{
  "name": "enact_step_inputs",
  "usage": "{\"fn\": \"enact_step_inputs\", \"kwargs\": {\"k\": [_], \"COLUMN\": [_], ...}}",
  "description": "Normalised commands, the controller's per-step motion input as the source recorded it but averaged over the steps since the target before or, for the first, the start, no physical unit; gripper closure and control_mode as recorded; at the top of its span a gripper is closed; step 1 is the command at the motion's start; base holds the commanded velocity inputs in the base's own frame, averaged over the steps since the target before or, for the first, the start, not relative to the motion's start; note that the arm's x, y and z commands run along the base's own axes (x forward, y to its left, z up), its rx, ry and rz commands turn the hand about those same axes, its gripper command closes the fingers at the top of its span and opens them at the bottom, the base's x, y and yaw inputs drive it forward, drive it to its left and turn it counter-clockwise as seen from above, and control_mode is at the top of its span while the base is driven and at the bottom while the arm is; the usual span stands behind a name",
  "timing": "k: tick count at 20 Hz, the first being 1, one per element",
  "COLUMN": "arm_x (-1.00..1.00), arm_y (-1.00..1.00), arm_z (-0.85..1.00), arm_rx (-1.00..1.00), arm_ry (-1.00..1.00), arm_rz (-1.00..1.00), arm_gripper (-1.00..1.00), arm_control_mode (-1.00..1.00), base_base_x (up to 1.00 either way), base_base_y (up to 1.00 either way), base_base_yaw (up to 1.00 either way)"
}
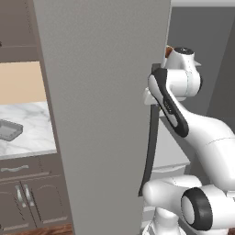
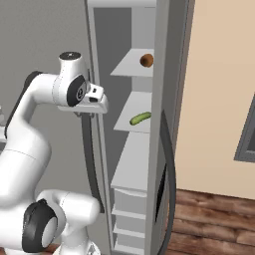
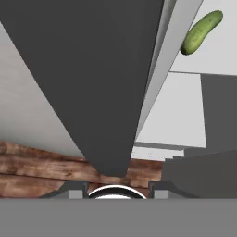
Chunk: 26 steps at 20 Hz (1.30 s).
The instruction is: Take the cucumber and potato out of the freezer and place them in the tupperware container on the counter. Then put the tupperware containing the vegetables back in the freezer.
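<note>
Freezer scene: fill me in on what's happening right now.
The robot's tool is at the edge of the freezer door, which stands partly open. Inside, the potato sits on an upper shelf and the cucumber on the shelf below. The tupperware container waits on the counter; neither vegetable has been taken out yet.

Freezer [image 2: 149,30]: I see its door [image 1: 105,114] swung open, between me and the counter [image 1: 32,124].
Potato [image 2: 146,61]: on an upper shelf inside.
Cucumber [image 2: 140,118]: on the shelf just below.
Tupperware container [image 1: 9,130]: on the counter, left of the door.
</note>
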Motion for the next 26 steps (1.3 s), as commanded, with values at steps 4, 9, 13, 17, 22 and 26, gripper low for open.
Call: {"fn": "enact_step_inputs", "kwargs": {"k": [4,9,13,17,22,26], "arm_x": [-0.2,-0.29,-0.44,-0.46,-0.5,-0.47], "arm_y": [0.0,0.0,0.0,-0.05,-0.04,-0.02], "arm_z": [0.0,0.0,0.21,0.43,0.36,0.28], "arm_rx": [0.0,-0.01,0.0,0.0,0.0,0.0], "arm_ry": [-0.03,-0.01,-0.04,-0.06,-0.06,-0.03], "arm_rz": [0.0,-0.02,-0.02,-0.06,-0.06,-0.06], "arm_gripper": [-1.0,-1.0,-1.0,-1.0,-1.0,-1.0], "arm_control_mode": [-1.0,-1.0,-1.0,-1.0,-1.0,-1.0], "base_base_x": [0.0,0.0,0.0,0.0,0.0,0.0], "base_base_y": [0.0,0.0,0.0,0.0,0.0,0.0], "base_base_yaw": [0.0,0.0,0.0,0.0,0.0,0.0]}}
